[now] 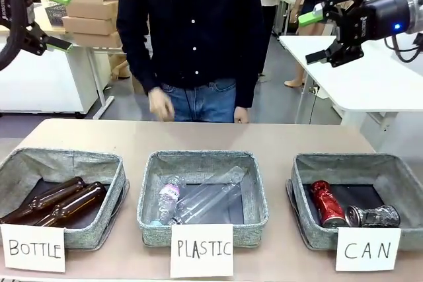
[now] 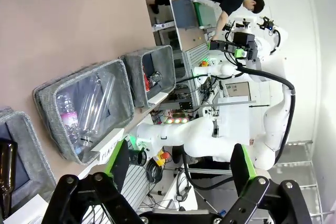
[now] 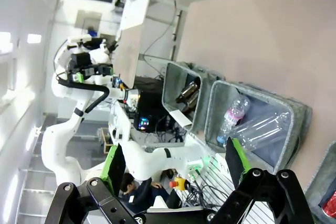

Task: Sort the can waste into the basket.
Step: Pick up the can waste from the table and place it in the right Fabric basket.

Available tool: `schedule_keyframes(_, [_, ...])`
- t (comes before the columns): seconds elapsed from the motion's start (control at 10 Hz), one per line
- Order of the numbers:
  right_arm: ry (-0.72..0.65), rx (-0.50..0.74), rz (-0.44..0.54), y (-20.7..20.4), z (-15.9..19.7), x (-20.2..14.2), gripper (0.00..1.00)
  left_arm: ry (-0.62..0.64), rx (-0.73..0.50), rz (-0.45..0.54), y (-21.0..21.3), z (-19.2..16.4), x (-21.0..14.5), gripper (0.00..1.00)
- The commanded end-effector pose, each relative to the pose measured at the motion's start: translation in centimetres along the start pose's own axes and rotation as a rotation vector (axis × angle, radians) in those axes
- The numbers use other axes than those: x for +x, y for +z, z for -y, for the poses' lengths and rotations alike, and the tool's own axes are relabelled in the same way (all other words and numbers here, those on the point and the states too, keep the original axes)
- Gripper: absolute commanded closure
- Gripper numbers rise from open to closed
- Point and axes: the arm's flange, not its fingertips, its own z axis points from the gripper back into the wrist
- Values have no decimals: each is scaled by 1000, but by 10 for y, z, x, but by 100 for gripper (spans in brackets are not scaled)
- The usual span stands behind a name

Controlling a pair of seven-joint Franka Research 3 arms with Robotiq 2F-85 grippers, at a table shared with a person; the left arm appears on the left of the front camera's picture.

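Inside the CAN basket, red can, silver can, both claws raised, agape, empty.

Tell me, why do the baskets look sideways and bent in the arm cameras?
Both wrist views are rolled and wide-angle, so the CAN basket and table tilt and curve; in the front view that basket stands straight, and the person's hand is blurry.

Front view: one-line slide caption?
Both cans lie in the CAN basket; left gripper and right gripper raised, open.
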Motion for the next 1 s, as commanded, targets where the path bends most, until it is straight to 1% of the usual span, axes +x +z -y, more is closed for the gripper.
schedule_keyframes(0.0, [19, 1, -5, -2, 0, 1, 0, 8, 6, -13, 1, 2, -1, 0])
schedule_keyframes(0.9, [19, 1, -5, -2, 0, 1, 0, 8, 6, -13, 1, 2, -1, 0])
